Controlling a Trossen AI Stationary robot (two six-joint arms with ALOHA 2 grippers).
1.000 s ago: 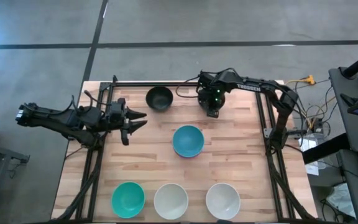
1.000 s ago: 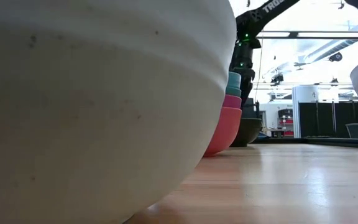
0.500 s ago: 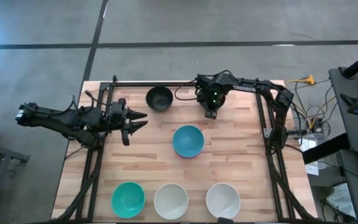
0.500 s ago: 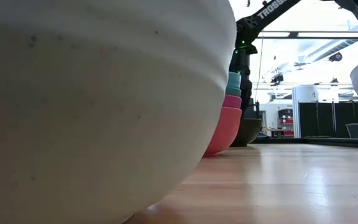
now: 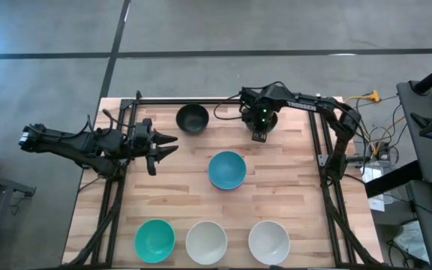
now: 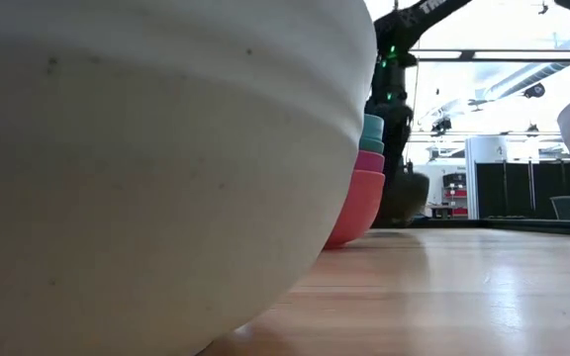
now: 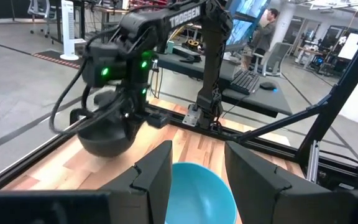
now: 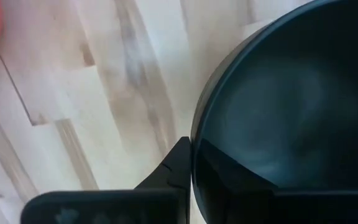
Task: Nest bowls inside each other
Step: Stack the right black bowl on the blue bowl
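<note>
TROSSEN lettering on right arm (image 5: pixel 306 105), right claw (image 7: pixel 114 127) pinching black bowl (image 7: pixel 104 134), left claw (image 7: pixel 194 177) spread.

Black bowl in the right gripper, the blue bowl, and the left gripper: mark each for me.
Held black bowl (image 7: pixel 107 134): left wrist view, outer wall.
Blue bowl (image 5: pixel 226 169): high view, inside bottom.
Left gripper (image 5: pixel 172 143): high view, between fingertips.

Wooden table (image 5: pixel 291 172), grey floor (image 5: pixel 201 26), person at desk (image 7: pixel 267 28)
</note>
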